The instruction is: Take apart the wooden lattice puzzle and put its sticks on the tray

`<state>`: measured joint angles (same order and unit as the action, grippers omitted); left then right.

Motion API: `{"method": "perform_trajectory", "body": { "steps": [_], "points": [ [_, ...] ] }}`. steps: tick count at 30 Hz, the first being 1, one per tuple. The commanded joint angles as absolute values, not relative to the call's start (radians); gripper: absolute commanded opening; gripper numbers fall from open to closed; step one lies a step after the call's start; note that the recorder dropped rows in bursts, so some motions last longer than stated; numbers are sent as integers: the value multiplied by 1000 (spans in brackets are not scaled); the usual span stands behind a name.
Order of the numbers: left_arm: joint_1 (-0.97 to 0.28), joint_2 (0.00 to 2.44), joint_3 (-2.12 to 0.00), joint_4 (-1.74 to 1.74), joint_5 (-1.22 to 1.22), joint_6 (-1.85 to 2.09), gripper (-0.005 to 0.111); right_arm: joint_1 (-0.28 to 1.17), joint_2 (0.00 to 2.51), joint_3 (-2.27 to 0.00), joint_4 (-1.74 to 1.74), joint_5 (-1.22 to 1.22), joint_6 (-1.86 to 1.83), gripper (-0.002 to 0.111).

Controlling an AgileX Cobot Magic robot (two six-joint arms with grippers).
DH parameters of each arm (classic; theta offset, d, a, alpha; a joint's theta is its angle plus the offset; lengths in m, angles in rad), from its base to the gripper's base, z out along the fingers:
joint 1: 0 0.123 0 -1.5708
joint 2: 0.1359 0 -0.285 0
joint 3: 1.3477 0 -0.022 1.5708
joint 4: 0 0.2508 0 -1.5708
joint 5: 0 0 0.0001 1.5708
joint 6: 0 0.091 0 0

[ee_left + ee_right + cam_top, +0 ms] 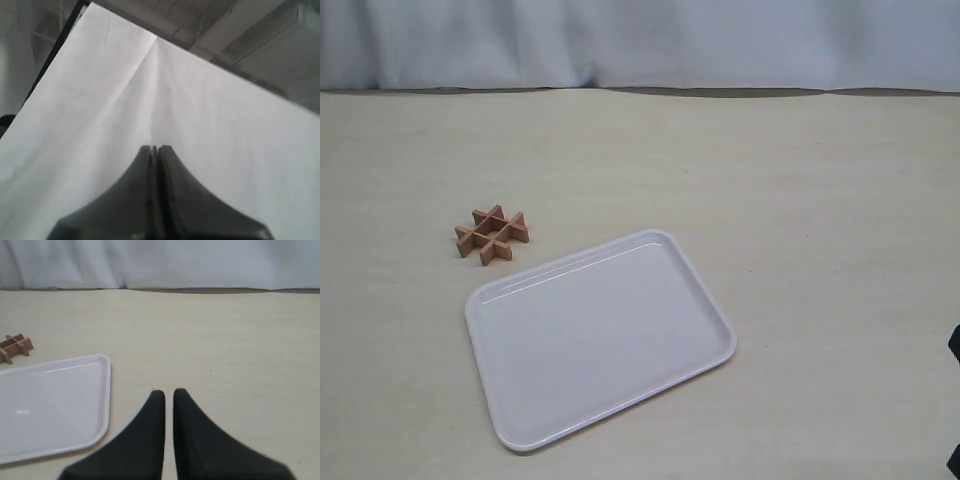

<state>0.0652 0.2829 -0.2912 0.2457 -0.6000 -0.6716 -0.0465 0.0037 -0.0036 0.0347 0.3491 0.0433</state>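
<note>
Each pincer [169, 392] has dark, tapering matte fingers [145, 200].

Wooden lattice puzzle [492, 234], light brown, still assembled as a crossed grid, lying flat just beside the far-left corner of the empty white tray [705, 300].

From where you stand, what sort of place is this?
Probably a robot test bench, not a home: a plain pale table, white cloth backdrop, and only a wooden puzzle beside a white tray.

Pale table [800, 200]: tray [520, 300], apparently intact puzzle [492, 234].
</note>
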Motion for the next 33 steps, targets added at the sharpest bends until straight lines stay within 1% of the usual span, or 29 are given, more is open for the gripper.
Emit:
{"method": "perform_trajectory", "body": {
  "steps": [1,5,8,11,16,18,20,23,25,27,29,33],
  "points": [
    [63,597,-400,395,-493,-635,0,-44,0,0,37,345,38,6],
    [63,912,-471,512,-325,-700,0,-44,0,0,37,345,38,6],
    [25,1139,-515,580,-217,-737,0,-44,0,0,37,345,38,6],
    [-71,1327,-579,644,-112,-737,0,-44,0,0,37,345,38,6],
    [-306,1582,-760,661,277,-661,0,-44,0,0,37,345,38,6],
    [-382,1660,-853,588,440,-531,0,-44,0,0,37,345,38,6],
    [-423,1714,-948,438,569,-331,0,-44,0,0,37,345,38,6],
    [-434,1769,-1081,109,803,45,0,-44,0,0,37,345,38,6],
    [-424,1794,-1145,-11,920,185,0,-44,0,0,37,345,38,6],
    [-412,1803,-1177,-39,946,203,0,-44,0,0,37,345,38,6],
    [-395,1803,-1178,-44,873,150,0,-44,0,0,37,345,38,6],
    [-395,1804,-1095,-69,720,153,0,-44,0,0,37,345,38,6]
  ]
}}
